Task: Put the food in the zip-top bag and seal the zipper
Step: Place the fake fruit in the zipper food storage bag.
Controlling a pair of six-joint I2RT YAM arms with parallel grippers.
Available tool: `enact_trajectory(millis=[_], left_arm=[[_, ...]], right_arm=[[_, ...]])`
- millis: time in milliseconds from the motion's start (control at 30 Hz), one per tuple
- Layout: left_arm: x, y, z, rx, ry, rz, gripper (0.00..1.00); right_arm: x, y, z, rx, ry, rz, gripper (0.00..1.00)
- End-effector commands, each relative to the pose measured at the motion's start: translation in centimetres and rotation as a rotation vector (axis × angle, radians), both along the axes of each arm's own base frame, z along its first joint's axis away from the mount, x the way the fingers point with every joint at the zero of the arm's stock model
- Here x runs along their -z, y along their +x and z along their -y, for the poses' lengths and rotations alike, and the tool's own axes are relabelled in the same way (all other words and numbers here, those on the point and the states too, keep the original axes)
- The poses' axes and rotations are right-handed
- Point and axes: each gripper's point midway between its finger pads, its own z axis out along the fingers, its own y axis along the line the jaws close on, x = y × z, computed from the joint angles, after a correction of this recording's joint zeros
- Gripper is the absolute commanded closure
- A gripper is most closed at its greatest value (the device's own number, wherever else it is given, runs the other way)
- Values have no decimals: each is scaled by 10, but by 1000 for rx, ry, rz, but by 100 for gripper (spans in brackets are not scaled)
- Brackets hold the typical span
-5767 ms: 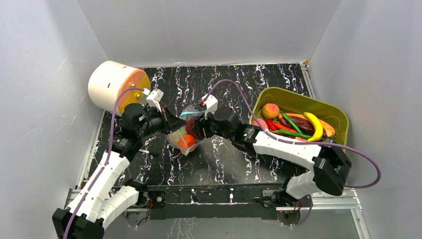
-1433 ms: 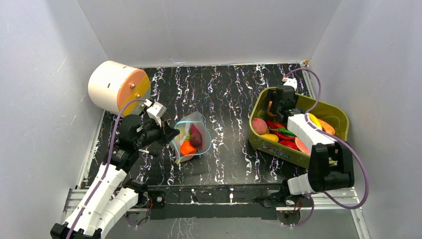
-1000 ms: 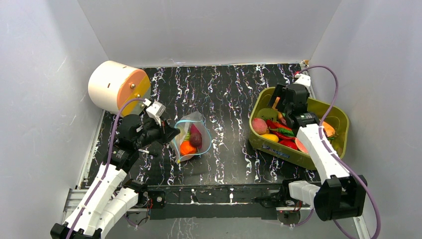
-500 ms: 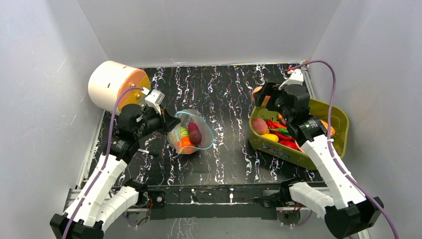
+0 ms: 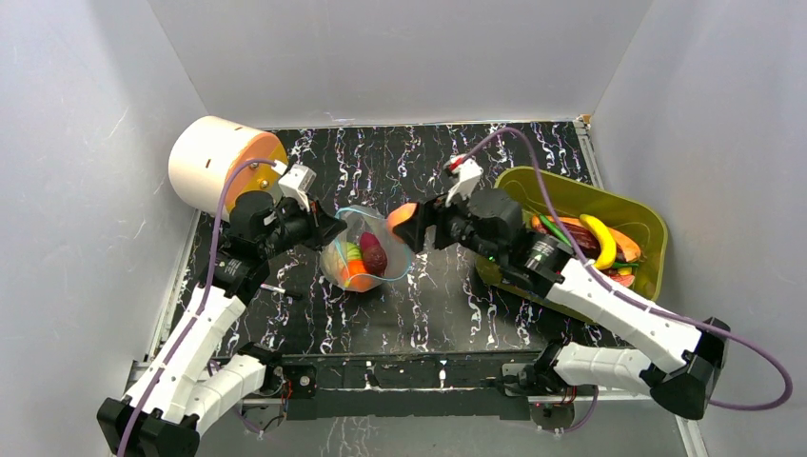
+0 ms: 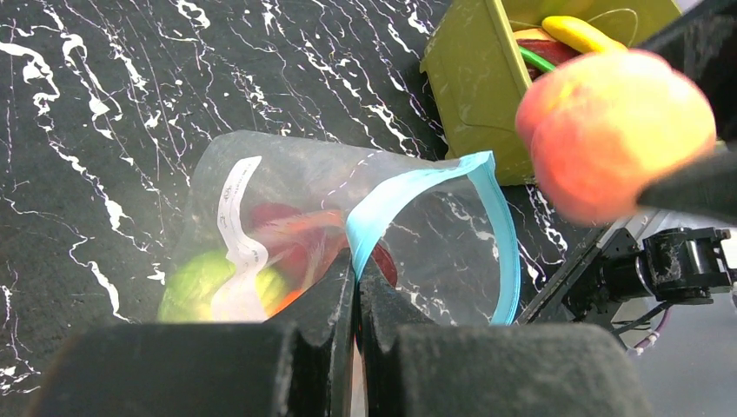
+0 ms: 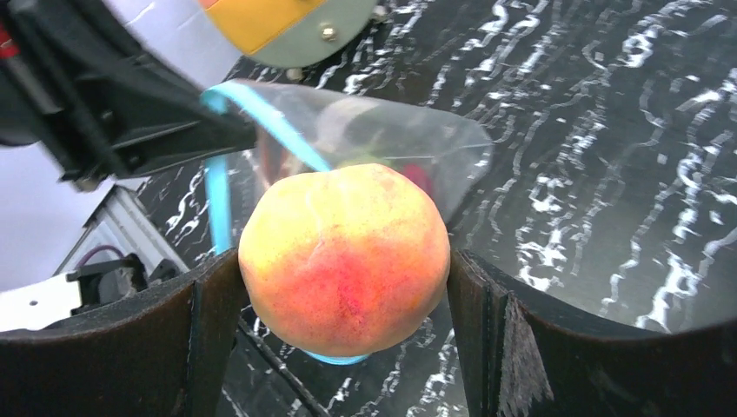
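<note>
The clear zip-top bag sits mid-table with its mouth held open. My left gripper is shut on the bag's light blue zipper at the left edge of the mouth. Inside the bag lie a green cabbage, an orange and a purple sweet potato. My right gripper is shut on a peach and hovers just right of the bag's mouth, above its rim. More food, including a yellow banana, lies in the bin.
The olive-green bin stands at the right, under my right forearm. A white cylinder with an orange face lies at the back left. Grey walls close in on three sides.
My right arm has lifted the peach out of the bin and carried it left to the bag's mouth. My left gripper still holds the bag's edge, and the mouth still stands open.
</note>
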Motion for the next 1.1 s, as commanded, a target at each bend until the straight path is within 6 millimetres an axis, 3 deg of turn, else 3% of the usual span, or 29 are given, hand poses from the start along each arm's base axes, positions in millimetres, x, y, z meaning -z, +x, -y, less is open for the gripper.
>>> enact_trajectory(millis=[0,100,267,500,867,1067], left_arm=[[-30,0,5,18,-44,46,100],[-32,-4,8,32,-62,38,100],[-33,-10,11,52,-87,18,100],[-38,-23,13,81,-120,10,100],[-47,-33,14,82,-175,9,100],[-42,-33,12,66,-171,-3,100]], right_arm=[[-52,-33,-50,-124,119,116,46],[-49,-47,-71,-172,114,128,46],[-33,-49,-94,-190,57,118,46],[-14,-24,-89,-48,-24,125,45],[15,-11,-104,-23,-62,118,45],[20,-9,-110,-31,-80,112,30]])
